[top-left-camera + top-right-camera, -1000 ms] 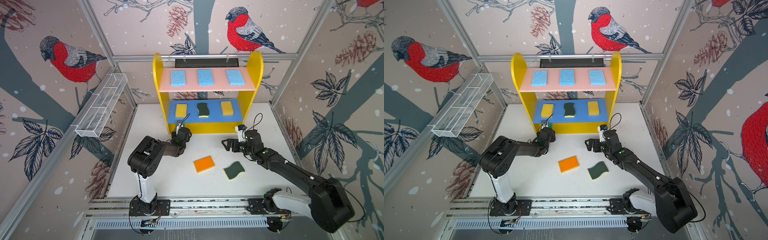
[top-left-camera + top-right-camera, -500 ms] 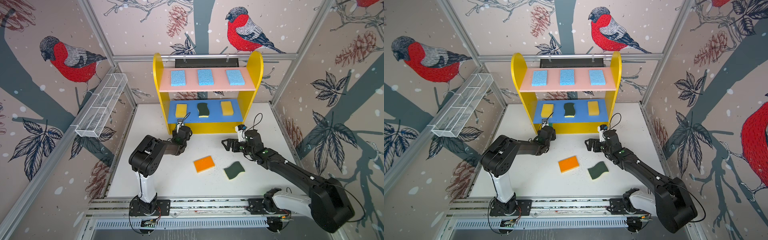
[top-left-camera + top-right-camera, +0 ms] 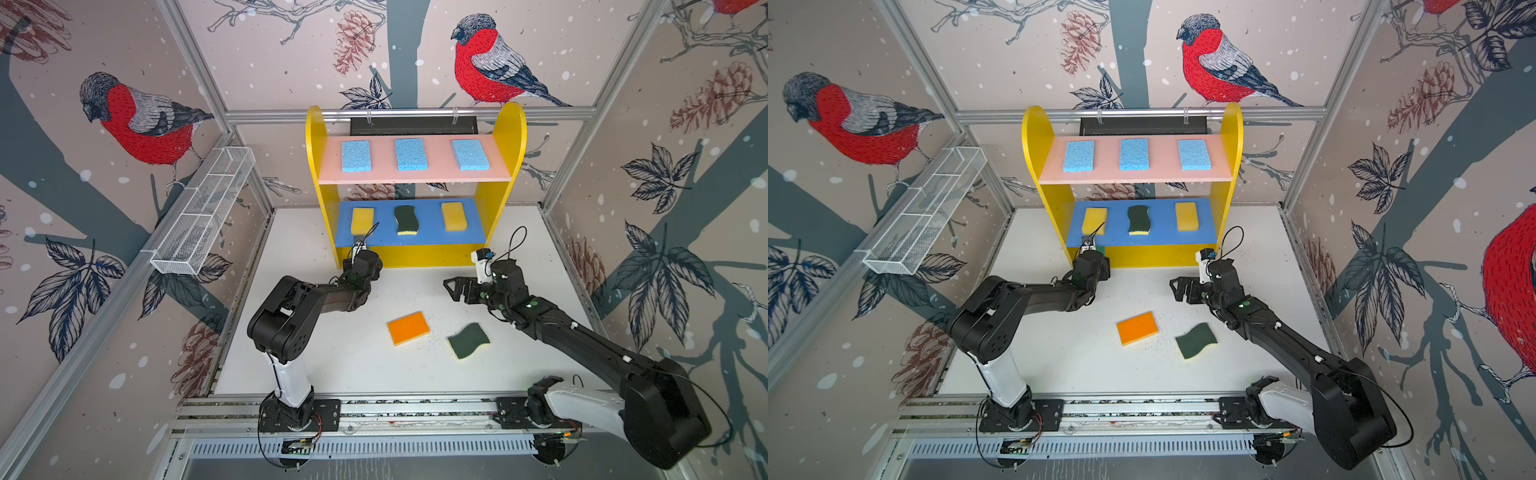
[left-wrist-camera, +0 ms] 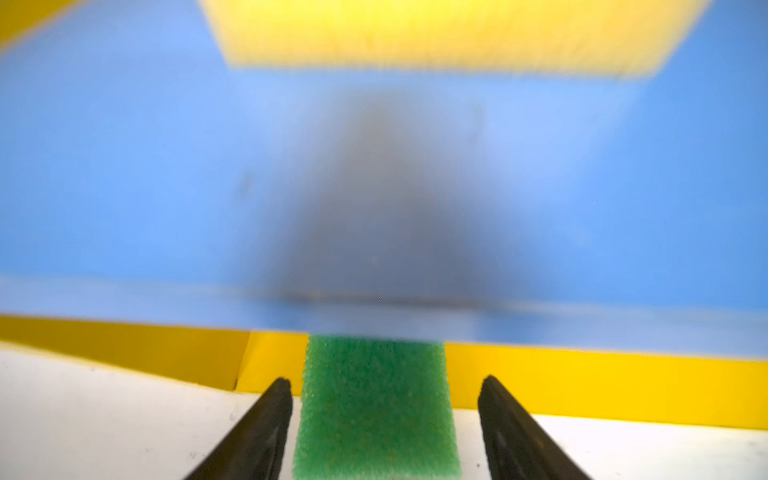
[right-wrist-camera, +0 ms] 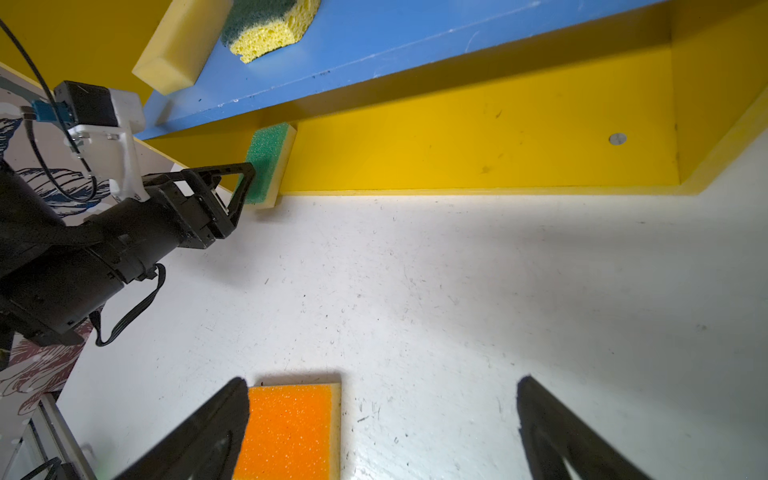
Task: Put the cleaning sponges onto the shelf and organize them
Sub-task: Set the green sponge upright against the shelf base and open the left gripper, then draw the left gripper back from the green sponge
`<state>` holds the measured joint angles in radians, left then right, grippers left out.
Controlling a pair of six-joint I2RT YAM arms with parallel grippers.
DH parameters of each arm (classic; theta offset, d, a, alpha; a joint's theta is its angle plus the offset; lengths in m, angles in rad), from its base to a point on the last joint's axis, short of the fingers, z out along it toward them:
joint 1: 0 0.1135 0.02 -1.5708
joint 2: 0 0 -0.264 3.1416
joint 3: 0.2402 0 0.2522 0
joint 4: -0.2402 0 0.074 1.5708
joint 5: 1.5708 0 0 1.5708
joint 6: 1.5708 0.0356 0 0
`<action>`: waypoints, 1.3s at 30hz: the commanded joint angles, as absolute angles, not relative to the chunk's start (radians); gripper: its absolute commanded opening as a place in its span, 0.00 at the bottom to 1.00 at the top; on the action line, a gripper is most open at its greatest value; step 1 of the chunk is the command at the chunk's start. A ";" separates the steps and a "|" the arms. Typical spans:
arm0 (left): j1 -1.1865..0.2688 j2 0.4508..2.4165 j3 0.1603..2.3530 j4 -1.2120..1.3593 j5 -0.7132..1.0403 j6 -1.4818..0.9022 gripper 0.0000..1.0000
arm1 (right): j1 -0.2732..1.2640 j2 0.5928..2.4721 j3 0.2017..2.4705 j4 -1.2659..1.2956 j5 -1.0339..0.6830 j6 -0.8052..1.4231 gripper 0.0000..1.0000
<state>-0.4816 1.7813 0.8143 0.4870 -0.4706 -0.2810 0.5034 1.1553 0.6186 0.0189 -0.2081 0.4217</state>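
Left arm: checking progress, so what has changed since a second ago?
Nothing clearly moved. The left end effector stays at the shelf's bottom tier, jaws apart either side of the green-topped sponge; the right end effector stays open. The orange-topped sponge and wavy scourer remain on the table.

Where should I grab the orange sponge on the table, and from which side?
Probably pinch the orange sponge across its two long edges, coming straight down from above: it lies flat, orange face up, with bare table all round.

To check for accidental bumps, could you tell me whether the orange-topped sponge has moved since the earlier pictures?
No. The orange-topped sponge lies at the same spot relative to the shelf.
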 commanded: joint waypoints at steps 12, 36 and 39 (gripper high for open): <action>-0.481 1.570 0.651 0.453 -0.393 -0.344 0.72 | 0.512 1.104 0.614 0.020 -0.202 0.432 1.00; -0.473 1.354 0.353 0.561 -0.060 -0.640 0.65 | 0.543 1.113 0.614 0.026 -0.213 0.428 1.00; -0.449 1.367 0.317 0.622 -0.032 -0.683 0.64 | 0.542 1.117 0.614 0.025 -0.216 0.426 1.00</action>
